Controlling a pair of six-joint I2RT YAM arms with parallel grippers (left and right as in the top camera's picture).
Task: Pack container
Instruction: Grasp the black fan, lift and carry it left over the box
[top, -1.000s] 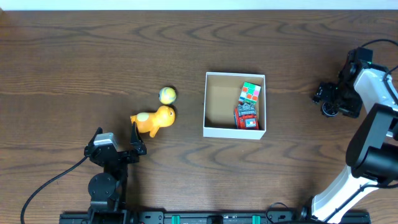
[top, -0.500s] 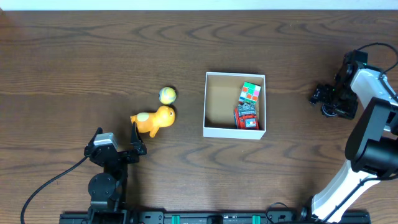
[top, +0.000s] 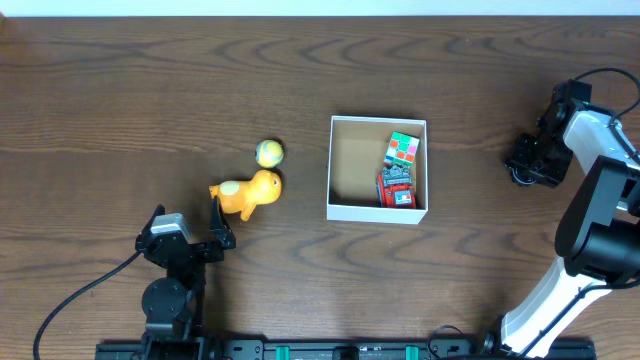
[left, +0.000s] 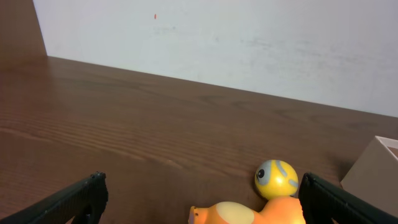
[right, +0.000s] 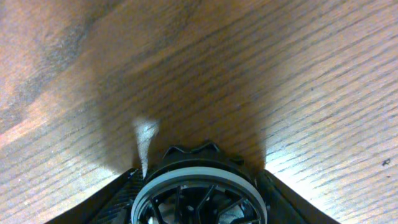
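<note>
The container (top: 377, 211), a white-walled box with a brown floor, stands at table centre and holds a colour cube (top: 403, 149) and a red toy truck (top: 397, 187). Left of it lie an orange animal toy (top: 250, 192) and a yellow ball (top: 269, 153). My left gripper (top: 187, 220) stands open just short of the orange toy (left: 249, 214), with the ball (left: 276, 178) beyond it. Far right, my right gripper (top: 527, 160) points down at the table. Its fingers (right: 112, 200) press both sides of a black spoked wheel with a grey rim (right: 199, 190).
The left arm's cable (top: 70, 300) trails along the front left of the table. The right arm's white link (top: 600, 140) reaches in from the right edge. A white wall (left: 217, 37) rises behind the table's far edge.
The right gripper's fingers have drawn in from wide open onto the black wheel, and the arm shifted slightly. The left arm and the toys have not moved.
</note>
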